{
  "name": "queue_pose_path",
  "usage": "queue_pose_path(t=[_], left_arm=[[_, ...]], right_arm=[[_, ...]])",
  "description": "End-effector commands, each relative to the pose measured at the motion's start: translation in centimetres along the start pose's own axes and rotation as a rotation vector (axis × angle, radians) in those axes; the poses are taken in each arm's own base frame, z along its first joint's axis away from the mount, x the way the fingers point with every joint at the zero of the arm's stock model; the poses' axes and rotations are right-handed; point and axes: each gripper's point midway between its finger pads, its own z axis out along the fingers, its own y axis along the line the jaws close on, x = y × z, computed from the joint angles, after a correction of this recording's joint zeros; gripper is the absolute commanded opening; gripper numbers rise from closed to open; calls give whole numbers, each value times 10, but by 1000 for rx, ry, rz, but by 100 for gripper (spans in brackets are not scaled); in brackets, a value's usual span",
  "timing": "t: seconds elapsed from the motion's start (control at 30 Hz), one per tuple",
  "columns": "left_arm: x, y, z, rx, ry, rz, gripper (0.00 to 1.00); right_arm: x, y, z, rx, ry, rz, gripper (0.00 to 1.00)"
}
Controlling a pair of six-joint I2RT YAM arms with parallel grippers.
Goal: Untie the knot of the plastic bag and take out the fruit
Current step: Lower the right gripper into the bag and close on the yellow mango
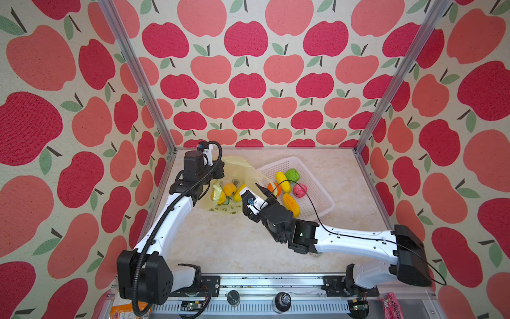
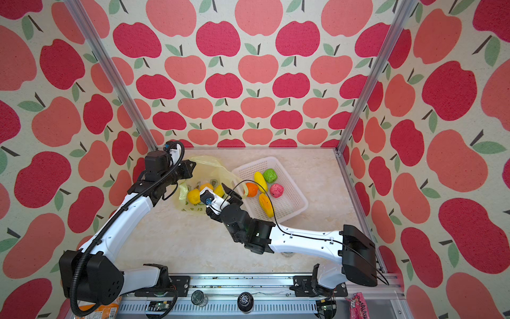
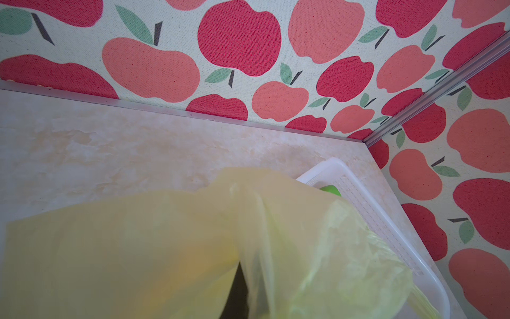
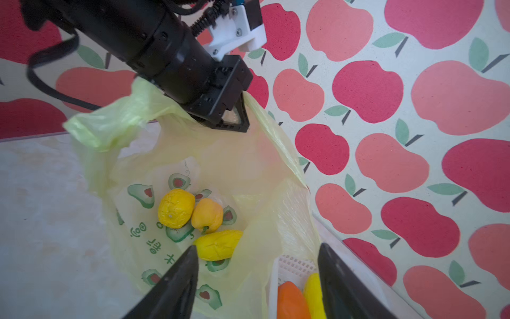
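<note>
The left gripper (image 4: pixel 239 110) clamps the bag (image 4: pixel 248 171) rim. The right gripper (image 4: pixel 257 245), spread and empty, should straddle the nearest fruit (image 4: pixel 218 244) squarely.

On the bench (image 1: pixel 220 243), toward the back: plastic bag (image 1: pixel 240 168) to the left, basket (image 1: pixel 317 197) just beside it to the right. In the bag, three pieces of fruit (image 4: pixel 176 208) bunched together; in the basket, five further pieces. Left gripper (image 4: pixel 237 121) at the bag's rear rim, right gripper (image 4: pixel 257 245) above the meeting of bag and basket.
</note>
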Motion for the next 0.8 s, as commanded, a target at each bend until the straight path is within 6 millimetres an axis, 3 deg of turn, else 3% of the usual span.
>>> queue_pose_path(t=[0.0,0.1,0.27,0.33,0.37,0.6,0.77], left_arm=[[-13,-11,-3,32,-24,28,0],[-10,-12,-2,35,-17,29,0],[-11,-13,-6,33,-24,34,0],[-12,-13,-7,31,-27,37,0],[-12,-13,-8,28,-31,38,0],[-13,-11,-5,22,-28,40,0],[-12,-12,-5,24,-26,41,0]], right_arm=[[2,23,23,-62,2,-23,55],[23,33,53,-68,72,-8,48],[61,47,94,-138,163,93,48],[70,63,102,-196,198,126,45],[83,52,114,-177,223,140,45],[121,61,140,-267,293,303,47],[143,64,159,-321,355,412,56]])
